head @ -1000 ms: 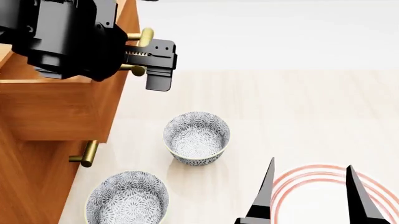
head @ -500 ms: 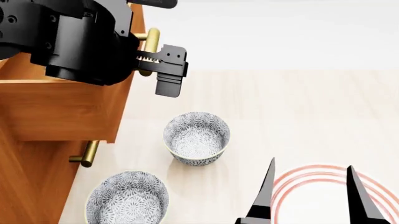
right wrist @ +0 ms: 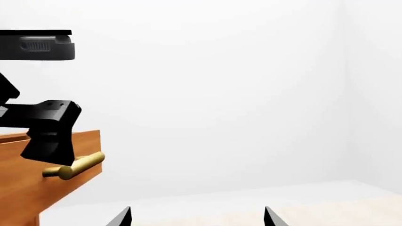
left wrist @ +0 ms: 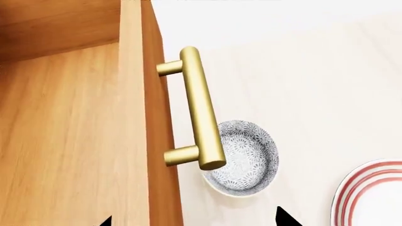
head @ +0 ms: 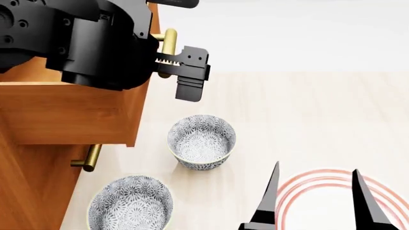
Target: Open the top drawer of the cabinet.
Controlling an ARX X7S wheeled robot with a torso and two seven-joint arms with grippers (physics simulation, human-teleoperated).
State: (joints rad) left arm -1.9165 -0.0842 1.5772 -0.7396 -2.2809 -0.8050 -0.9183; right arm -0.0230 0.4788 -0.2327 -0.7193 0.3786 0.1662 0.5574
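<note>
Our left end effector (head: 182, 72), spread apart, hooks the handle (left wrist: 199, 113) of the top drawer (head: 70, 112), which juts from the cabinet (head: 26, 187); we'd best pull straight outward, above the bowl (head: 201, 141).

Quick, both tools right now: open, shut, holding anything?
Left tool: open, straddling the top drawer's brass handle, not clamped on it.
Right tool: open, empty, over the red-ringed plate.
</note>
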